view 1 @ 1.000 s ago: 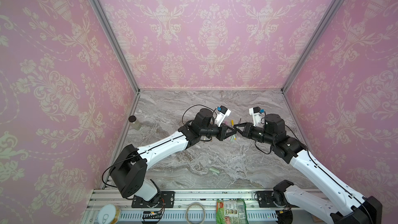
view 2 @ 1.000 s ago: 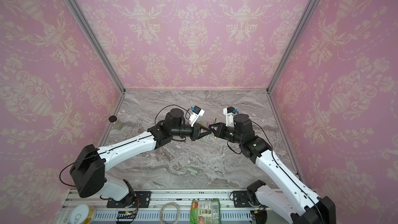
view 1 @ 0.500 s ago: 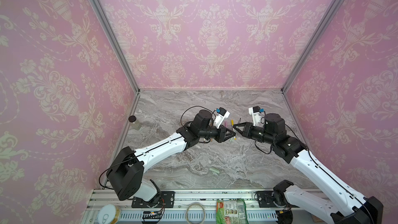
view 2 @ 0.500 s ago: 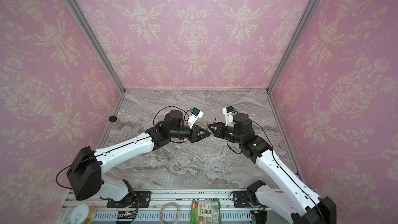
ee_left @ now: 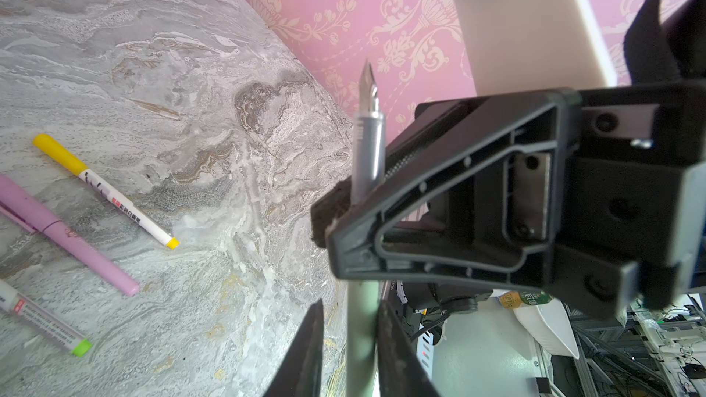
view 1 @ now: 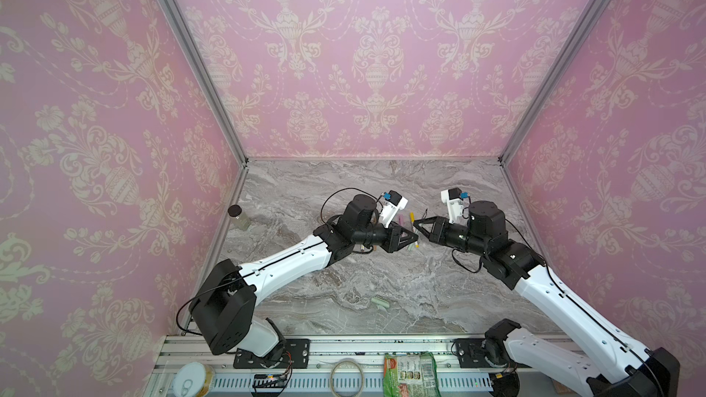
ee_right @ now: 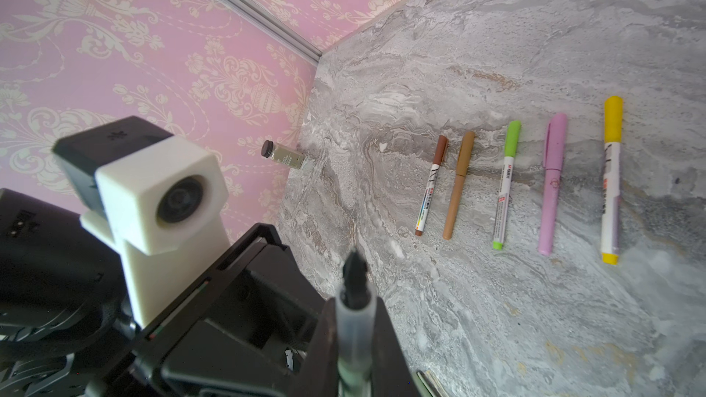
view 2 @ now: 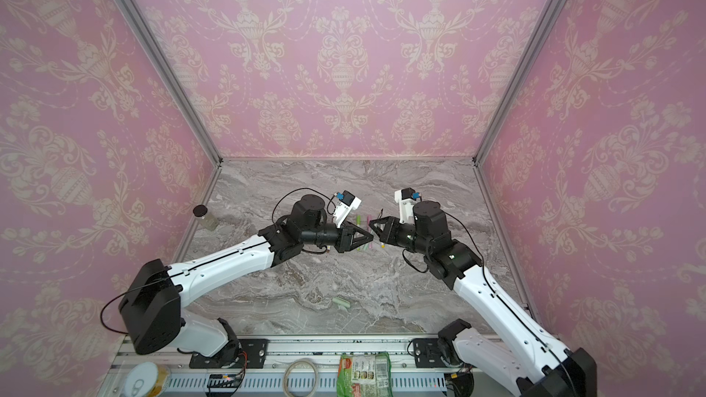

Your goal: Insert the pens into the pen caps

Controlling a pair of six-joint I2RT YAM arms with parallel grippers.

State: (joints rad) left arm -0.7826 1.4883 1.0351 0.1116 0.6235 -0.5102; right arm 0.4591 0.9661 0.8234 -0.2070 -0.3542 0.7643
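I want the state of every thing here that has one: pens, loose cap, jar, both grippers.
held pen: uncapped, tip bare
pale green cap: loose, lying flat
brown-capped pen: capped, lying flat
tan pen: capped, lying flat
green-capped pen: capped, lying flat
pink pen: capped, lying flat
yellow-capped pen: capped, lying flat
jar: lid on
left gripper: slightly open around held pen
right gripper: shut on held pen

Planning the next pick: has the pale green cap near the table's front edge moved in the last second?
No. The pale green cap lies in the same spot on the marble, no nearer the front rail.
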